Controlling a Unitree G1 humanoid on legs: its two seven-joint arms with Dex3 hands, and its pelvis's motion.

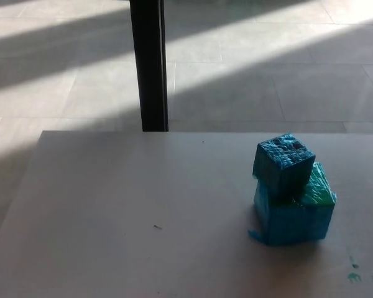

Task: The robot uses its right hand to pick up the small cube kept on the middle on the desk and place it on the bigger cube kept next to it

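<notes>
A tiled floor [267, 68] crossed by broad bands of sunlight and shadow fills the upper half of the head view. Below it lies the pale desk [124, 211], its far edge running straight across the picture. A black upright post [148, 62] rises from behind that far edge, left of centre. On the right part of the desk sits the bigger cube [295, 214], bright blue with a green patch on its top right corner and a small ragged flap at its lower left edge. The small cube [284, 163], a darker blue with a rough, ridged top, rests on the bigger cube, set toward its left rear side and turned slightly askew. A few green specks [354, 273] mark the desk near the lower right corner. A tiny dark fleck [156, 227] lies near the middle of the desk. Neither robot hand shows in the picture, so whether each is released or clenched cannot be told.
</notes>
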